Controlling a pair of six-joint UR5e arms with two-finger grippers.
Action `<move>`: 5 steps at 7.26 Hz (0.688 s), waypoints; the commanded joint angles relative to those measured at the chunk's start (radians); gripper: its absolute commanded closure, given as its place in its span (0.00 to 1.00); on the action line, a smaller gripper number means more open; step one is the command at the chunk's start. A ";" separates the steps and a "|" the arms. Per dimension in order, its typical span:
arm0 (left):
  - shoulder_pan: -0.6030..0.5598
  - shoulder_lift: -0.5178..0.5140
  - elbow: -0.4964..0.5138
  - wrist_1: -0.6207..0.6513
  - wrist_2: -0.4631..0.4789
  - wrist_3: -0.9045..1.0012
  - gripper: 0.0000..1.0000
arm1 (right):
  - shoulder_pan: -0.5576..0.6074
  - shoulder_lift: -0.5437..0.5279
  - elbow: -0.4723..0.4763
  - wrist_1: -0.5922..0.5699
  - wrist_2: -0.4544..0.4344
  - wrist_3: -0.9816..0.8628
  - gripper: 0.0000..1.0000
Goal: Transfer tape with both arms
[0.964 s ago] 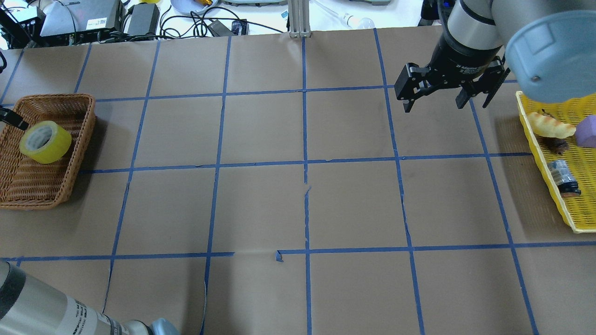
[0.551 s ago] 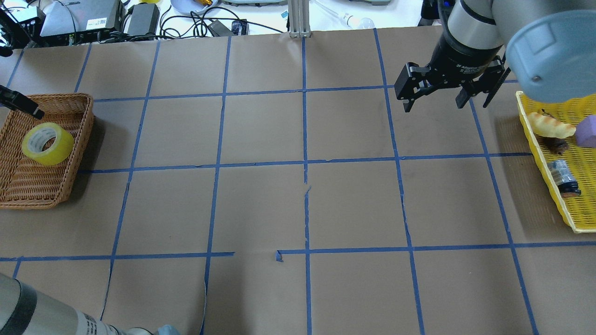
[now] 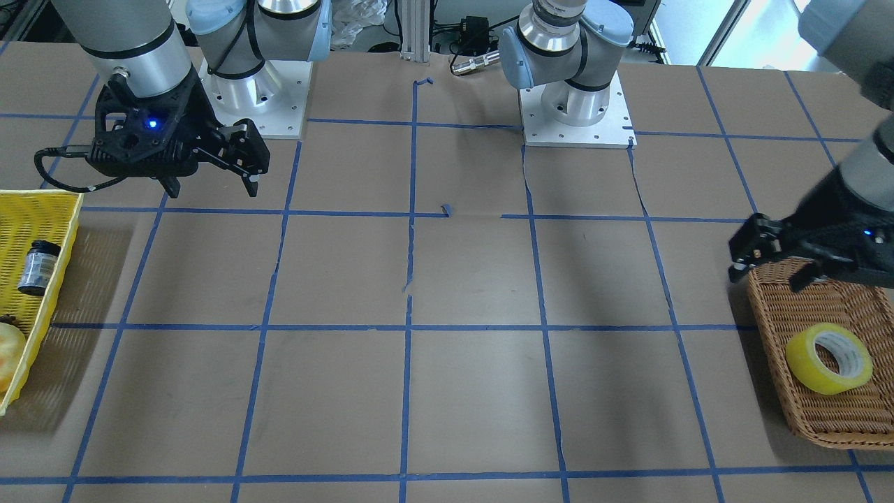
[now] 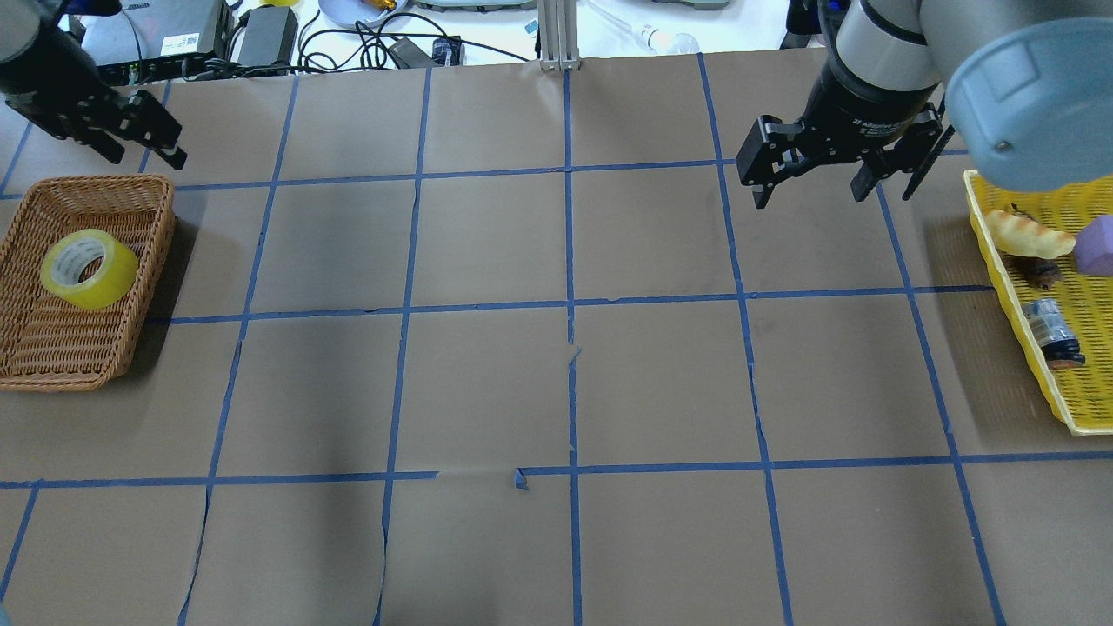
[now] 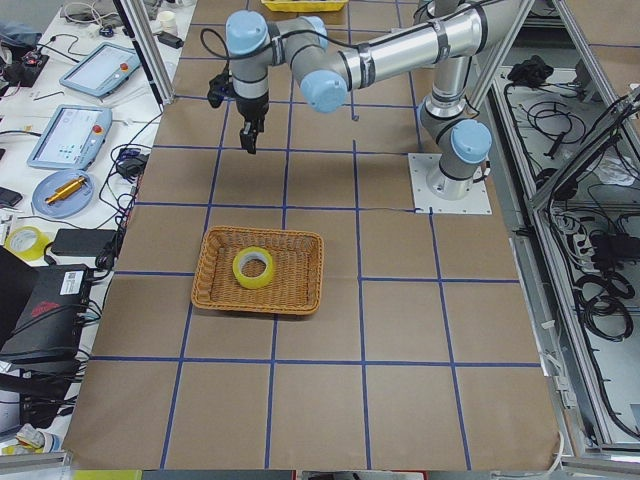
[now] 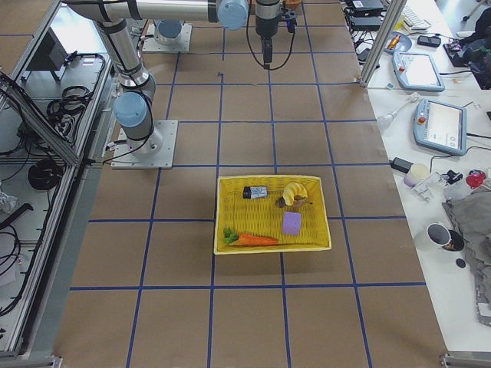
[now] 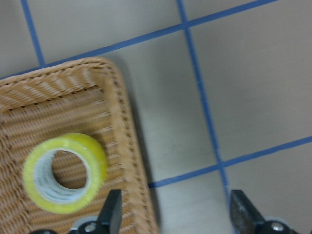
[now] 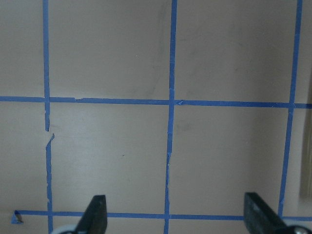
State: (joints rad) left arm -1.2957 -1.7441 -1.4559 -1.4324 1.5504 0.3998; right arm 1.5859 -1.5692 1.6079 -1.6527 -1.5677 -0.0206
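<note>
The tape (image 4: pixel 89 268) lies flat in the wicker basket (image 4: pixel 52 348) at the left end of the worktop (image 4: pixel 556 391), its white core facing up, with nothing touching it. My left claw (image 4: pixel 139 139) hangs above the worktop just beyond the basket's far rim, fingers spread wide and holding nothing; my wrist camera looks down past both fingertips at the roll and the basket's corner. My right claw (image 4: pixel 813 178) hovers over the far right part of the worktop, equally wide open and empty, near the yellow tray (image 4: pixel 1026 348) that holds a small bottle (image 4: pixel 1052 329) and other bits.

Judging by how things lie, the roll looks delivered, so the main risk now is disturbing it. If my left claw drops or swings toward the near side, a finger could catch the woven rim and drag or tip the basket, and the roll could slide or tumble out. It sits near the basket's middle, and the far rim is the side I hover beside, so that is the rim to avoid. On the right, a careless sweep could clip the tray's edge.
</note>
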 commanded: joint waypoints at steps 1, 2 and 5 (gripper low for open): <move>-0.237 0.075 -0.047 -0.007 0.042 -0.336 0.19 | 0.000 0.000 0.001 0.001 0.000 -0.005 0.00; -0.257 0.101 -0.081 -0.006 0.043 -0.370 0.19 | 0.000 -0.002 -0.002 0.001 0.000 -0.009 0.00; -0.252 0.198 -0.125 -0.094 0.045 -0.372 0.15 | 0.000 0.000 0.000 0.001 -0.002 -0.009 0.00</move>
State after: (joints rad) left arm -1.5482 -1.5794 -1.5605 -1.4821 1.5942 0.0315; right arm 1.5861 -1.5694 1.6065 -1.6521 -1.5686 -0.0289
